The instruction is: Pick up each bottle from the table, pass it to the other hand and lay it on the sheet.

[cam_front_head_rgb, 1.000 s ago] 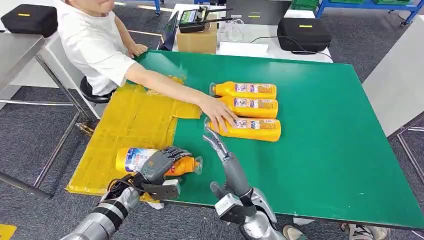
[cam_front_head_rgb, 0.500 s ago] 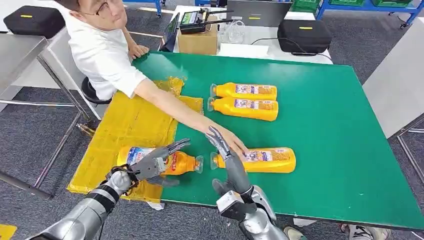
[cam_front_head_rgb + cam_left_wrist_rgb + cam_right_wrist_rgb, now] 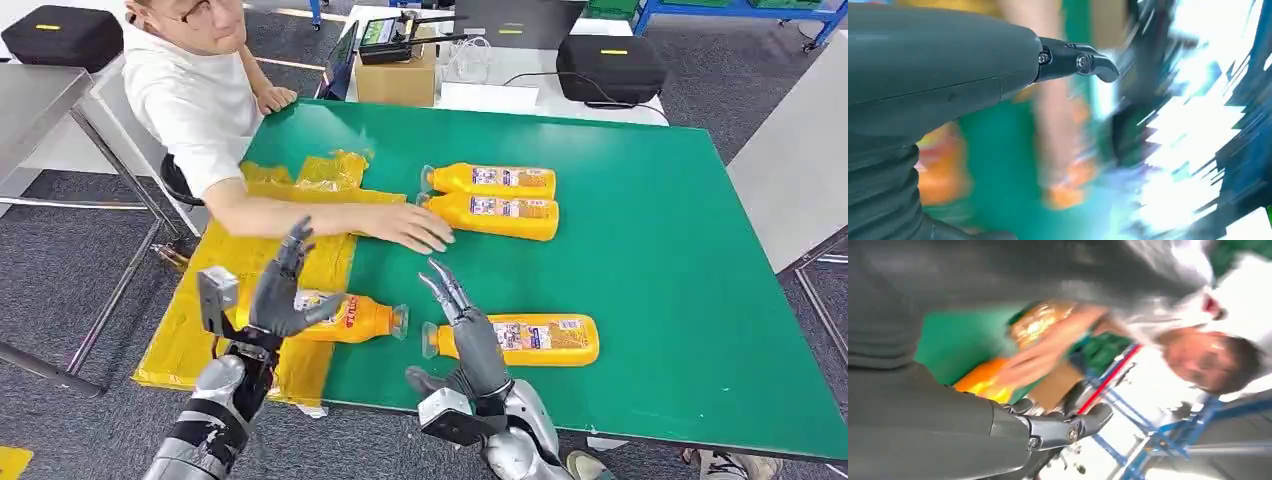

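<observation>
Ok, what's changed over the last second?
The left hand moved away from the bottle on the sheet and lifted, open. The person's hand slid the nearest bottle toward the right hand, then drew back. Two far bottles stayed put.

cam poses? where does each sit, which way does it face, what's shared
Head view: high on the body, looking down at the green table; left hand and right hand rise from below.
Left wrist view: behind the left hand, blurred table beyond.
Right wrist view: behind the right hand, facing the person.
Shared: the person's arm appears in all three.
</observation>
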You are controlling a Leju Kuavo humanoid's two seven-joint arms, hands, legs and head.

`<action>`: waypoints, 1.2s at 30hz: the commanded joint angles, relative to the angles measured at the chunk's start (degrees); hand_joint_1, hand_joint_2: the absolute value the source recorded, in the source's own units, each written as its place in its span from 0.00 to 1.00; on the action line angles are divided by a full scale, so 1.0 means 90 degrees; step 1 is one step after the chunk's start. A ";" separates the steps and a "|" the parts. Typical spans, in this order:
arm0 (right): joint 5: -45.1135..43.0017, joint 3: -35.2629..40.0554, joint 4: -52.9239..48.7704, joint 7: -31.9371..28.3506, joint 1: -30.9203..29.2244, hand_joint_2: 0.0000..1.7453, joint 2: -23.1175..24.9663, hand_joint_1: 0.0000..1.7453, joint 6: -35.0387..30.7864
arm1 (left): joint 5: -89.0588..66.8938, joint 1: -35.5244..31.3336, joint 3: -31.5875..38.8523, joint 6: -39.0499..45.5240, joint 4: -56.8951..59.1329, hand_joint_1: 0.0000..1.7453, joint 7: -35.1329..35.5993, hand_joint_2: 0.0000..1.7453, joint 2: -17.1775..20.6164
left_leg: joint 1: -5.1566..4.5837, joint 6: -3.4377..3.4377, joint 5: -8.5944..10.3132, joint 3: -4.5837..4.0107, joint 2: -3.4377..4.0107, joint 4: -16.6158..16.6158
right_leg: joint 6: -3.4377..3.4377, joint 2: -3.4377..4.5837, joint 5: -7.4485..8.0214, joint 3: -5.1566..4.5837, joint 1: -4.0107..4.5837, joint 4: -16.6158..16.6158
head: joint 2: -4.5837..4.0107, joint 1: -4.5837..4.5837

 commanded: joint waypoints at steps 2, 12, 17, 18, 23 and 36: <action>0.1128 -0.0719 -0.0909 0.0735 0.0968 1.00 -0.1100 0.00 -0.0367 | 0.1326 0.1089 0.1500 0.0589 -0.3117 0.00 -0.0142 1.00 -0.0881 | 0.0001 0.0014 -0.0011 0.0002 -0.0012 -0.0006 | -0.0016 -0.0008 -0.0009 0.0000 0.0005 -0.0011 | 0.0000 -0.0002; 0.2027 -0.1097 -0.0995 0.1358 0.1165 1.00 -0.1447 0.00 -0.0566 | 0.1337 0.1386 0.1615 0.0477 -0.3635 0.00 -0.0517 1.00 -0.0960 | -0.0001 0.0015 -0.0007 -0.0043 -0.0005 -0.0006 | -0.0016 -0.0002 -0.0004 -0.0045 0.0003 -0.0010 | 0.0000 -0.0002; 0.2760 -0.1142 -0.1140 0.1854 0.1194 1.00 -0.1810 0.00 -0.0216 | 0.0598 0.1620 0.1238 0.0520 -0.3910 0.00 -0.0732 1.00 -0.0875 | 0.0002 0.0023 -0.0009 -0.0025 -0.0014 -0.0016 | -0.0032 -0.0008 -0.0007 -0.0027 0.0009 -0.0020 | 0.0000 -0.0005; 0.2835 -0.1143 -0.1190 0.1956 0.1205 1.00 -0.1893 0.00 -0.0098 | 0.0560 0.1657 0.1192 0.0513 -0.3974 0.00 -0.0746 1.00 -0.0878 | 0.0002 0.0026 -0.0010 -0.0019 -0.0012 -0.0019 | -0.0036 -0.0005 -0.0007 -0.0024 0.0010 -0.0023 | 0.0000 -0.0005; 0.3131 -0.1490 -0.0814 0.2328 0.0913 1.00 -0.2154 0.00 0.0190 | 0.0512 0.1735 0.1050 0.0462 -0.3999 0.00 -0.0702 1.00 -0.0874 | -0.0004 0.0018 -0.0007 -0.0039 -0.0009 -0.0008 | -0.0016 -0.0004 -0.0004 -0.0041 0.0001 -0.0012 | 0.0000 -0.0003; 0.2651 -0.1765 0.0797 0.2248 -0.0045 1.00 -0.2029 0.00 0.0837 | 0.0498 0.1644 0.0849 0.0386 -0.3770 0.00 -0.0583 1.00 -0.0750 | 0.0000 0.0016 -0.0006 -0.0022 0.0000 -0.0016 | -0.0022 0.0006 0.0000 -0.0031 0.0006 -0.0019 | 0.0000 -0.0005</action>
